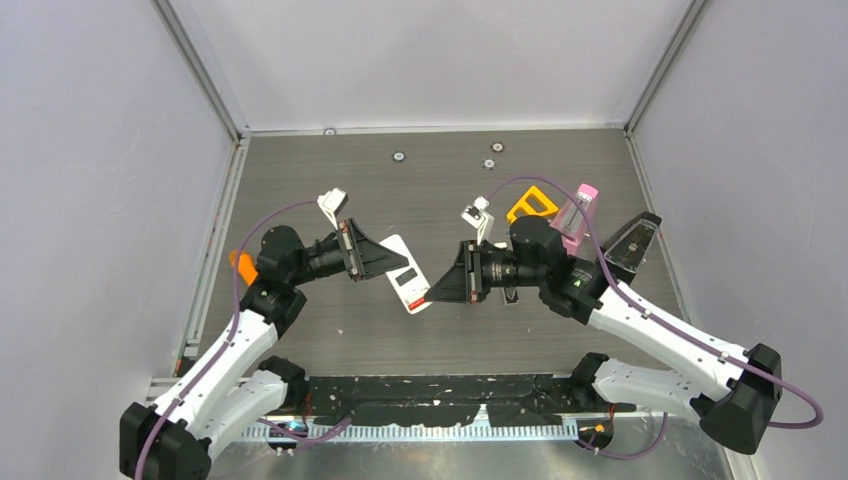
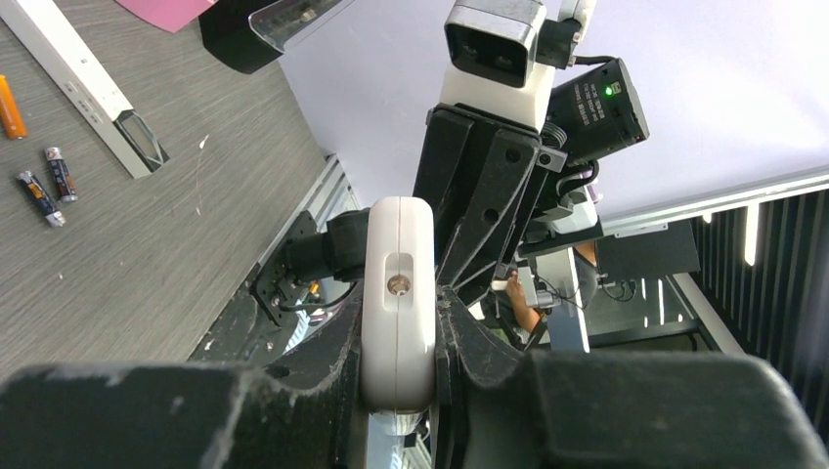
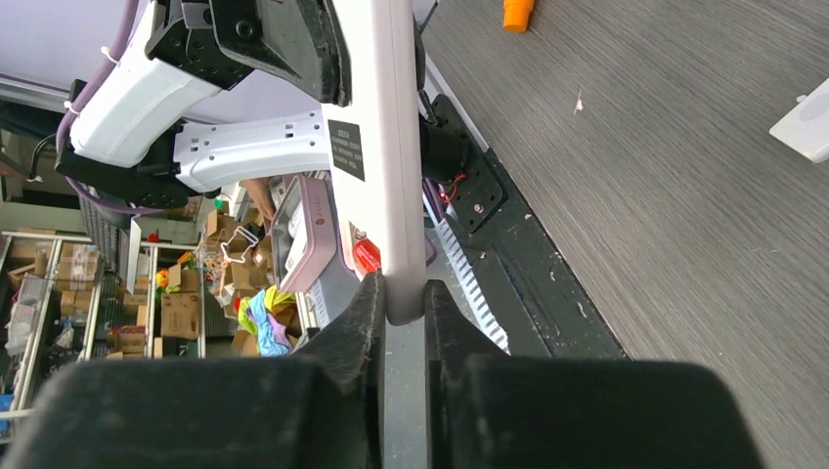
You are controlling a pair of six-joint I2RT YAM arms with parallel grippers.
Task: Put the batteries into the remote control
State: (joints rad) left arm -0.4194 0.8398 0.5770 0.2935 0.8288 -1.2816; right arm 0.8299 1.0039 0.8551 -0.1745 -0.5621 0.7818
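The white remote control [image 1: 408,276] is held in the air between both arms. My left gripper [image 1: 392,262] is shut on its upper half; in the left wrist view the remote [image 2: 398,283] stands end-on, clamped in my left gripper [image 2: 401,327]. My right gripper [image 1: 437,290] is shut on the opposite end, its fingertips [image 3: 364,308] pinching the remote's [image 3: 389,147] tip. A small red piece [image 3: 367,256] shows beside that tip; I cannot tell what it is. Two dark batteries [image 2: 49,186] and an orange one [image 2: 10,106] lie on the table.
A long white bar with a clear end [image 2: 88,88] lies near the batteries. An orange stick [image 1: 243,266] lies by the left arm. A yellow piece [image 1: 532,205], a pink item [image 1: 578,220] and a black wedge [image 1: 632,245] sit behind the right arm. Walls enclose three sides.
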